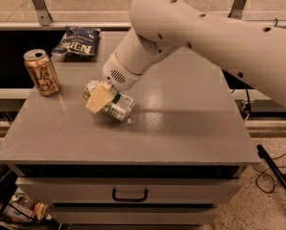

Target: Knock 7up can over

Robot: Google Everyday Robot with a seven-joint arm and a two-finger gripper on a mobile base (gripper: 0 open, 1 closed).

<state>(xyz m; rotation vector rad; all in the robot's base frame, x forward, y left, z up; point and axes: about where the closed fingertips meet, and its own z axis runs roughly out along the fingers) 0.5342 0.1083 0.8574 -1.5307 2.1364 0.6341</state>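
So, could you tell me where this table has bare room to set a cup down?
Bare: the table right of the 7up can, and the front strip. Crowded: the back left, with the gold can, chip bag and the gripper at the 7up can.

No text legible. White lettering on blue chip bag point(77, 41): unreadable. Script on gold can point(42, 72): unreadable. Gripper point(100, 99) against the lying 7up can point(120, 107).
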